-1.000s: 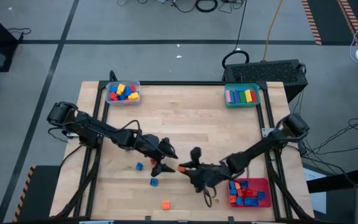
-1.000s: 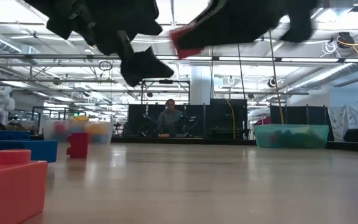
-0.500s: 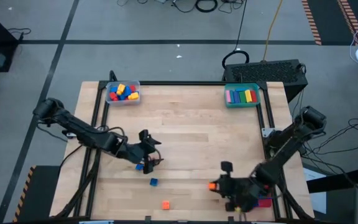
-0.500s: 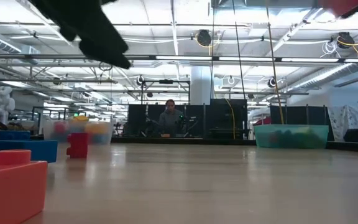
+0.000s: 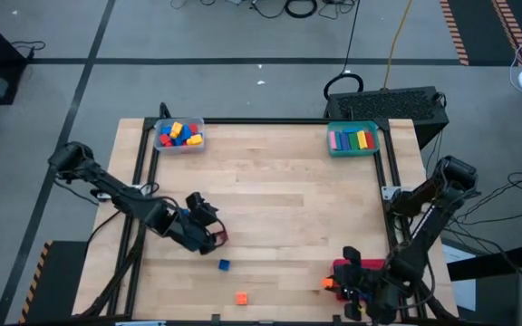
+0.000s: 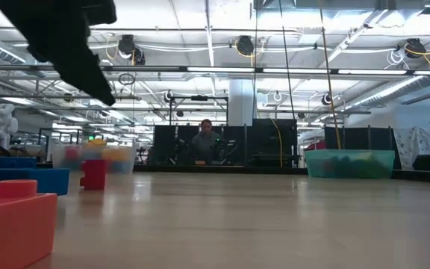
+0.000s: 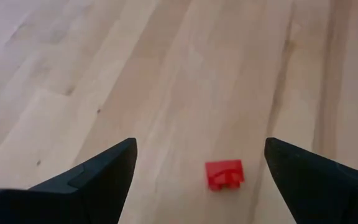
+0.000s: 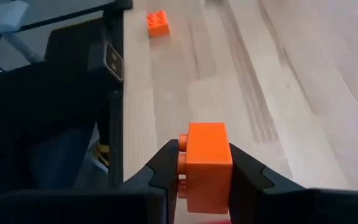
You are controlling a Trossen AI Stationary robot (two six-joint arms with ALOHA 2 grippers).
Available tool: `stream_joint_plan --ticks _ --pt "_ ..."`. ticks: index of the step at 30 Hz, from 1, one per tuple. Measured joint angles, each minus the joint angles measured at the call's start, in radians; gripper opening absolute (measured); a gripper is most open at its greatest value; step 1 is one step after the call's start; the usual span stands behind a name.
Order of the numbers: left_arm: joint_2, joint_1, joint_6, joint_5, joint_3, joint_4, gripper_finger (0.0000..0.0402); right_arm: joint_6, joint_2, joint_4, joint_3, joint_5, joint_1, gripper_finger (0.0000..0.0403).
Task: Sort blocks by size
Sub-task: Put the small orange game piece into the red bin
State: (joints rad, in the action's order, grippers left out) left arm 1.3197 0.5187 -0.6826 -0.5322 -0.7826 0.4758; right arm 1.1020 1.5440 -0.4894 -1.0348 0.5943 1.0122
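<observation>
Right gripper (image 8: 205,165) sits low at the near right corner of the tabletop (image 5: 279,190), over the red tray (image 5: 344,266), most of which the arm hides. Its fingers are pinched on a small orange block (image 8: 207,153); studs face sideways, block seated squarely between the two pads. In the high view the same orange block (image 5: 328,283) shows just off the gripper's tip, beside the tray's edge.

Left gripper (image 7: 194,163) hangs over the left half of the tabletop, jaws spread wide, nothing between them. A small red block (image 7: 224,173) lies on the wood ahead of it, between the lines of the two fingers, not touched. From above, that red block (image 5: 221,237) peeks out just beside the gripper head.

Loose pieces on the bare wood: a blue block (image 5: 224,264) near the front edge, and a second orange block (image 5: 241,298) closer still to the front edge; the right wrist view picks up this one too (image 8: 158,22), lying flat, studs up.

Far left corner: clear tray (image 5: 178,135) with a mixed heap of red, blue, yellow and orange blocks. Far right corner: teal tray (image 5: 352,139) holding long bars laid side by side, pink, green, yellow, red, blue.

Low view: an orange-red brick (image 6: 13,220) close at the left, blue bricks (image 6: 27,179) and a red piece (image 6: 93,173) behind it. A person (image 6: 205,142) sits in the room beyond the table.
</observation>
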Motion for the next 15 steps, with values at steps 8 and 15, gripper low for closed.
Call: stream_joint_plan --ticks 8,15 --pt "0.000 0.033 0.034 -0.074 0.000 0.003 0.0354 0.213 0.000 -0.155 0.000 -0.095 0.029 0.0081" --pt "0.000 0.036 0.034 -0.104 0.000 0.002 0.0354 0.405 0.000 -0.248 0.000 -0.231 0.041 0.0081"
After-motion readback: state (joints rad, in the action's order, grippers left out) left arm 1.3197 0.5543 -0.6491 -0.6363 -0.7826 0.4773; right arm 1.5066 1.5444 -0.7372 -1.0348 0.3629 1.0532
